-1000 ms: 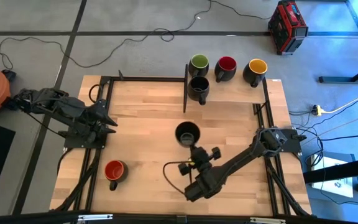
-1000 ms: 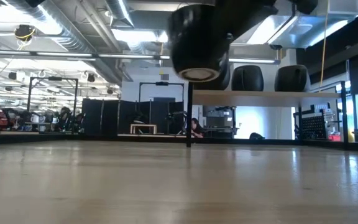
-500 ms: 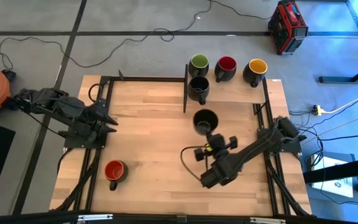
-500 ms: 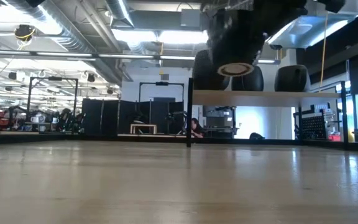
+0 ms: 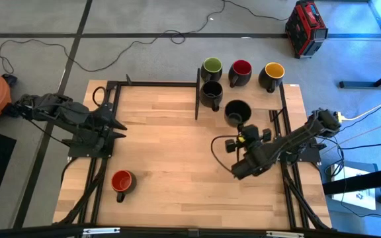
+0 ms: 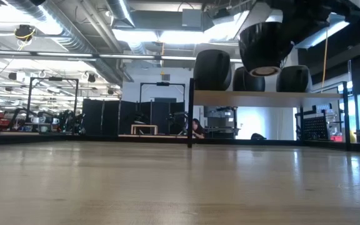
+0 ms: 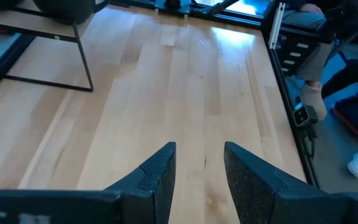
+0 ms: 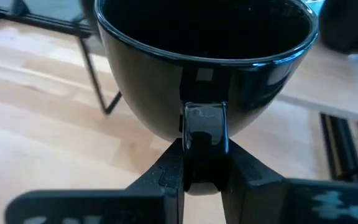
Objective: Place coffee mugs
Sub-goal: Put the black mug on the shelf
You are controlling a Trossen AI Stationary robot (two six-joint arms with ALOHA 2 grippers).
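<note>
My right gripper is shut on a black-inside mug, carried in the air just near of the raised shelf; the low view shows this mug high above the table. On the shelf stand a green-inside mug, a red-inside mug, a yellow-inside mug and a second black-inside mug. Another red-inside mug rests on its base near the table's near left corner. My left gripper waits open at the table's left edge. My right gripper pinches the black mug's handle between its two fingers, coming level from the table's near side. The mug is upright, mouth up, lifted clear of the table.
The shelf stands on thin black legs across the far right of the table. A black frame runs around the tabletop. Bare wood lies between the arms. A red case and cables lie on the floor beyond.
My right gripper has carried the black-inside mug from over the table's middle toward the far right, up to the shelf's near edge, keeping it upright and lifted. The left arm has stayed still.
</note>
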